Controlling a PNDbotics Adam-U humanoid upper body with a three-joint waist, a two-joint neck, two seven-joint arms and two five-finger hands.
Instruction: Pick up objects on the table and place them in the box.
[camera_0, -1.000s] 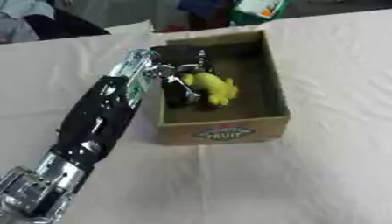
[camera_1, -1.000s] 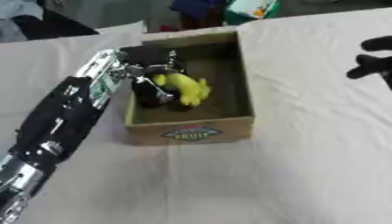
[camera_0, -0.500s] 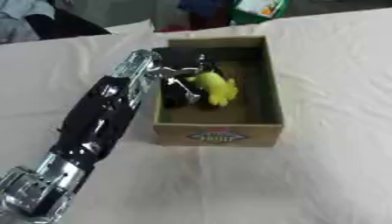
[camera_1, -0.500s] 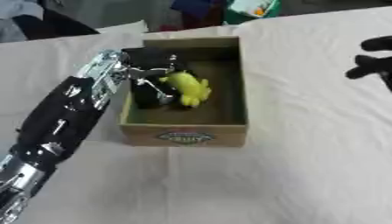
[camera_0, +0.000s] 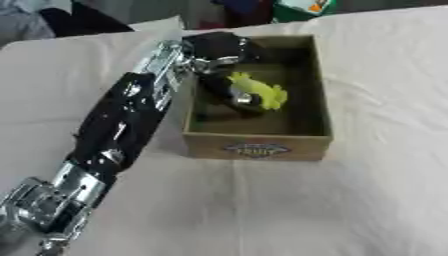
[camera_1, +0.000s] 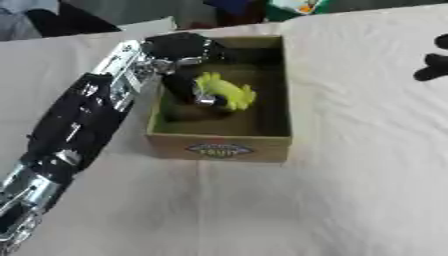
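A brown cardboard box (camera_0: 259, 147) with a fruit label on its front stands on the white cloth. My left arm reaches in from the lower left, and my left hand (camera_0: 223, 86) is down inside the box with its fingers open beside a yellow-green object (camera_0: 259, 93). The object sits low in the box, near its middle. My right hand (camera_1: 432, 61) shows only as dark fingers at the right edge of the right eye view, away from the box; how they stand is unclear.
White cloth (camera_0: 350, 200) covers the table on all sides of the box. Beyond the far edge lie dark clothing (camera_0: 83, 20) and a green and white item (camera_0: 302, 7).
The whole picture has shifted, so the camera moved. My left hand has opened beside the yellow-green object inside the box, at about the same place.
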